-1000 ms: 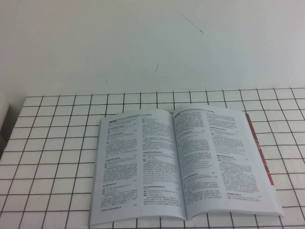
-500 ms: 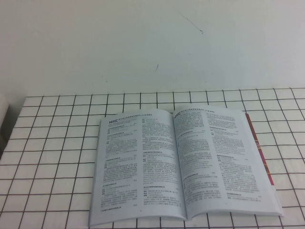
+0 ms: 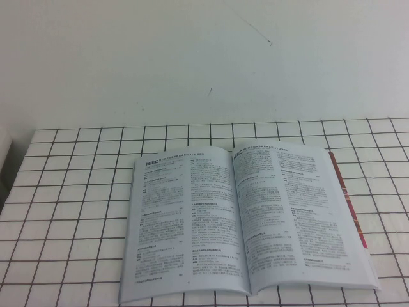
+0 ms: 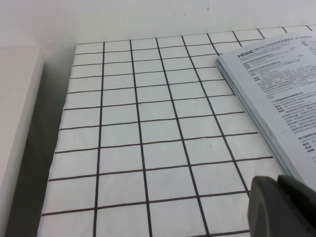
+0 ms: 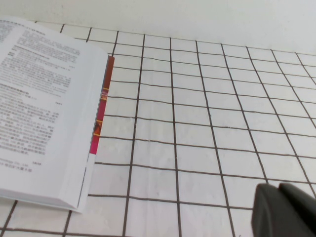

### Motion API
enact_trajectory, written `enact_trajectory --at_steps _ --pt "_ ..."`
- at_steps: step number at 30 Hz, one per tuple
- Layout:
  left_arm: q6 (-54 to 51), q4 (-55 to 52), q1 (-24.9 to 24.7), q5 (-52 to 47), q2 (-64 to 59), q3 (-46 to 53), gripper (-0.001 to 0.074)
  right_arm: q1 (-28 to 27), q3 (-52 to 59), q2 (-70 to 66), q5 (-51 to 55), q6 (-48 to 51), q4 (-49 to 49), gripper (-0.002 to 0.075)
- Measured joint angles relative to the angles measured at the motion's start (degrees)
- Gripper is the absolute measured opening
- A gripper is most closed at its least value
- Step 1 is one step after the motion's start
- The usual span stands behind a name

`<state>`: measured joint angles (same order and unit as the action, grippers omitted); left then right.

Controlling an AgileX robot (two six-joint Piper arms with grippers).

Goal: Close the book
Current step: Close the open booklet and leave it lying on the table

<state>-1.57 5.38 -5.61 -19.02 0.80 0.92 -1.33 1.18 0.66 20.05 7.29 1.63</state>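
An open book (image 3: 246, 217) lies flat on the gridded tablecloth (image 3: 77, 211), pages of printed text facing up, with a red cover edge (image 3: 348, 201) showing along its right side. Neither arm appears in the high view. In the left wrist view my left gripper (image 4: 277, 181) hovers shut over the cloth, just off the left page of the book (image 4: 281, 89). In the right wrist view my right gripper (image 5: 279, 187) is also shut, over bare cloth some way to the right of the book (image 5: 44, 98) and its red cover edge (image 5: 101, 113). Both hold nothing.
A white wall (image 3: 192, 57) rises behind the table. The cloth ends at the table's left edge (image 4: 59, 148), beyond which sits a white block (image 4: 15, 123). Bare gridded cloth lies on both sides of the book.
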Motion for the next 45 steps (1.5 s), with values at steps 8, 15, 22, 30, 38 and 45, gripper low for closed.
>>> enact_trajectory --at_steps 8,15,22,30,38,45 --pt "0.0 0.0 0.0 0.0 0.0 0.0 -0.0003 0.0 0.0 0.0 0.0 0.0 0.1 -0.0003" --pt "0.0 0.0 0.0 0.0 0.0 0.0 -0.0003 0.0 0.0 0.0 0.0 0.8 0.1 -0.0003" --pt "0.0 0.0 0.0 0.0 0.0 0.0 -0.0003 0.0 0.0 0.0 0.0 1.0 0.1 -0.0003" --pt "0.0 -0.1 0.0 0.0 0.0 0.0 -0.0003 0.0 0.0 0.0 -0.7 1.4 0.0 -0.0003" --pt "0.0 -2.5 0.0 12.6 0.0 0.4 -0.0003 0.0 0.5 0.0 -12.8 1.9 0.0 -0.0003" --pt "-0.2 -3.8 0.0 37.8 0.0 0.4 -0.0003 0.0 0.5 0.0 -35.2 -0.8 0.0 -0.0003"
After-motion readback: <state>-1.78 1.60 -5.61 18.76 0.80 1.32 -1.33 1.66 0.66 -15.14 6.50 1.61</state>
